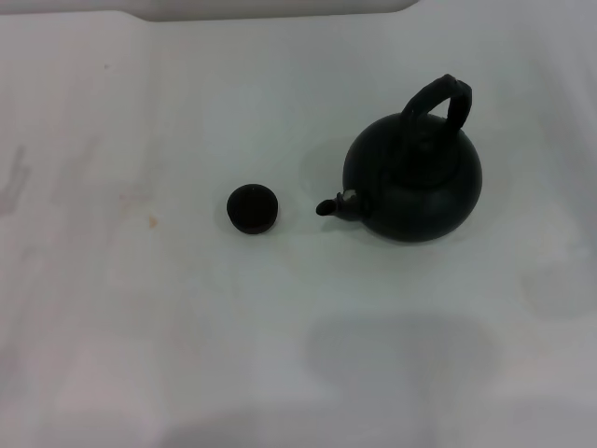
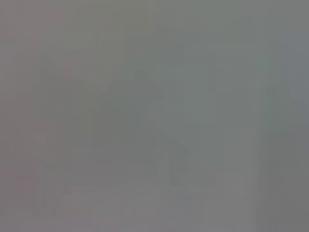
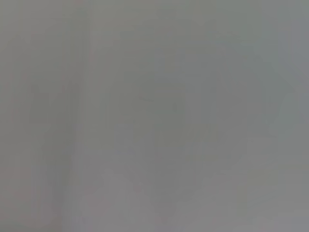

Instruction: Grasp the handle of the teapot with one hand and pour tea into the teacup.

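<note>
In the head view the round matte black-green teapot [image 1: 415, 182] stands upright on the white table, right of centre. Its arched dark handle [image 1: 438, 101] rises over its top toward the far side. Its short spout [image 1: 338, 205] with a dark tip points left at the teacup [image 1: 252, 207], a tiny dark handleless cup standing a short gap to the left of the spout. Neither gripper shows in any view. Both wrist views show only a blank grey surface.
The white table [image 1: 140, 327] spreads around both objects. A pale raised edge [image 1: 280, 9] runs along the far side. Faint shadows lie on the table at the near middle and at the far left.
</note>
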Motion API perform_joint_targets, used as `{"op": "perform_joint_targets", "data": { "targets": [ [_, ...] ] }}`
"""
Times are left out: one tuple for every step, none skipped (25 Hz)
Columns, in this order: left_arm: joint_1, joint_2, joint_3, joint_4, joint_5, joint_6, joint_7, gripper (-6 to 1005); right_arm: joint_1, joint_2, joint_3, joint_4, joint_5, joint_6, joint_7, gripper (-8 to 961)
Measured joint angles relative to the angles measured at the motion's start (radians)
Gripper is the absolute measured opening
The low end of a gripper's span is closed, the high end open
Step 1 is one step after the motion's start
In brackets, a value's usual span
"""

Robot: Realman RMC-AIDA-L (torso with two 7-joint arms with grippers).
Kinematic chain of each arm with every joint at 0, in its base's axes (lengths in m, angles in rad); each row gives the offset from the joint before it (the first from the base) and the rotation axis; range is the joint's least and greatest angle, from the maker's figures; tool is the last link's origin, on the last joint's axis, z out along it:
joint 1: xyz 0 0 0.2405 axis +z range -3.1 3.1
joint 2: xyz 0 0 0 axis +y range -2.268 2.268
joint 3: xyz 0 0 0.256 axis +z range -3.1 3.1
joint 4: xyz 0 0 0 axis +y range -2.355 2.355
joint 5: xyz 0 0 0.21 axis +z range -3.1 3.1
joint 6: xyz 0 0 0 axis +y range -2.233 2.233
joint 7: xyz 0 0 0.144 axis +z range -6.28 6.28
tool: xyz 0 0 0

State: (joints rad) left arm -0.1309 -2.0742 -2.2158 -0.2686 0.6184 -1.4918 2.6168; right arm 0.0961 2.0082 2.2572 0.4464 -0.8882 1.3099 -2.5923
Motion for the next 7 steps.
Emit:
{"op": "perform_joint_targets", "data": {
  "targets": [
    [0.000,0.000,0.000,0.005,-0.001,0.000,-0.001,766,0.004,-0.001,0.000,-0.001,0.000,-0.008,0.000,635],
    [0.000,-0.001,0.000,0.010,-0.003,0.000,-0.001,766,0.006,-0.001,0.000,-0.002,0.000,-0.015,-0.001,635],
    [0.000,-0.001,0.001,0.016,-0.004,-0.001,-0.001,766,0.008,-0.002,0.001,-0.004,0.000,-0.024,-0.001,635],
    [0.000,-0.002,0.002,0.022,-0.004,-0.001,0.000,767,0.009,-0.002,0.001,-0.004,0.001,-0.030,-0.002,635],
    [0.001,-0.002,0.003,0.029,-0.004,-0.003,0.000,767,0.011,-0.002,0.001,-0.004,0.001,-0.036,-0.002,635],
    [0.001,-0.002,0.003,0.039,-0.004,-0.005,0.000,767,0.013,-0.002,0.001,-0.004,0.001,-0.043,-0.003,635],
    [0.002,-0.002,0.001,0.045,-0.005,-0.006,0.001,767,0.016,-0.002,0.001,-0.004,0.001,-0.047,-0.003,635]
  ]
}}
